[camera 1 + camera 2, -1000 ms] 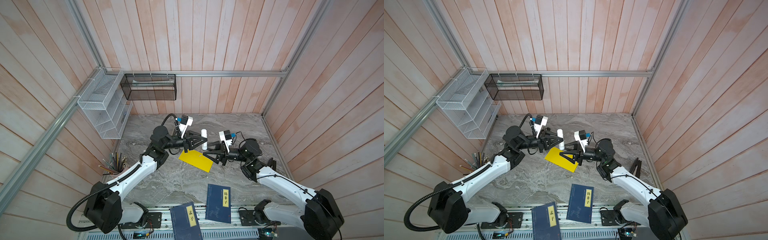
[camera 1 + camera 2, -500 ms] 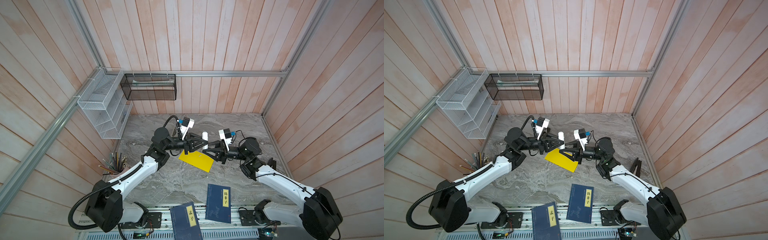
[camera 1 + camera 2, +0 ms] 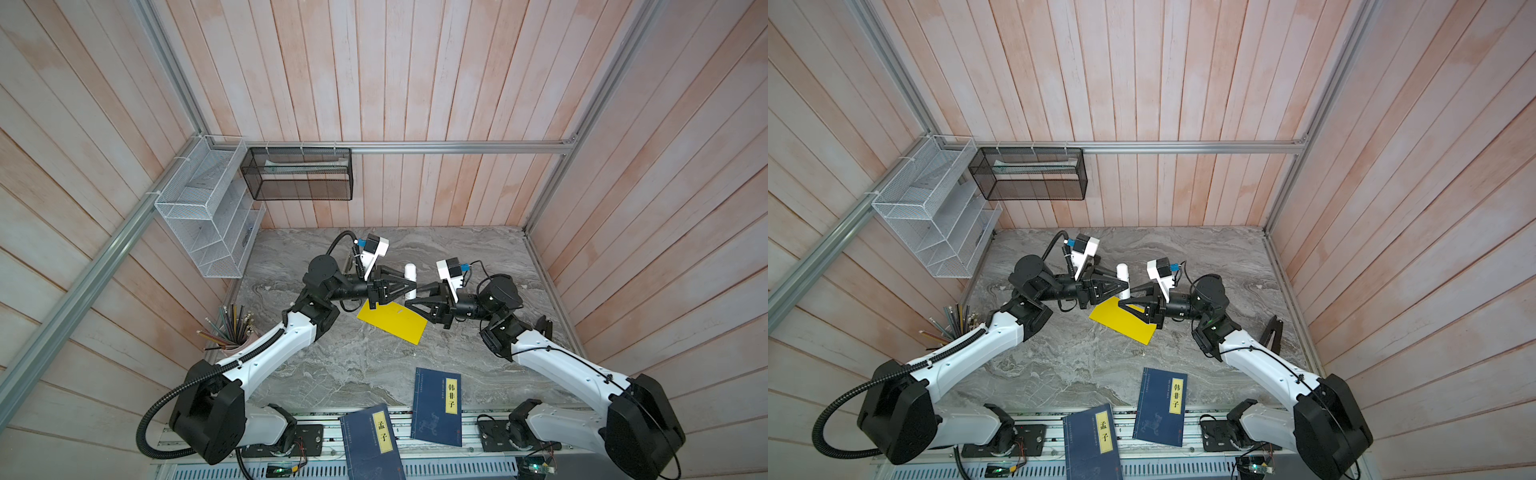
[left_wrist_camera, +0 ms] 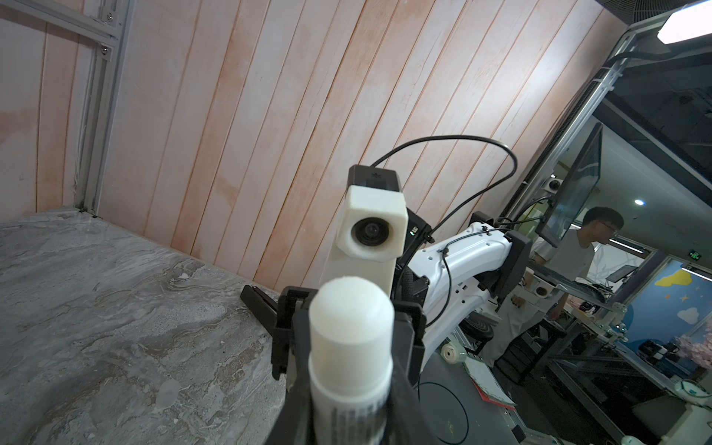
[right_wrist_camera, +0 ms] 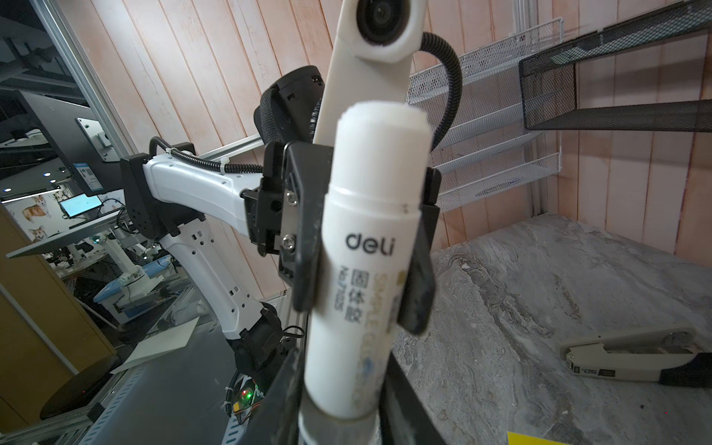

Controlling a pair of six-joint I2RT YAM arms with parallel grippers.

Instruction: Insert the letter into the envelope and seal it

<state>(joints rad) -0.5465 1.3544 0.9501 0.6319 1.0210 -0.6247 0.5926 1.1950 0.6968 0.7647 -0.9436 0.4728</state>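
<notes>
With the left tool [image 3: 408, 284] and right tool [image 3: 411, 297] both clamped on the glue stick [image 3: 410, 272] between them, we find the envelope [image 3: 395, 324] flat on the counter [image 3: 353, 365] well below, long axis running arm to arm; no letter shows.
</notes>
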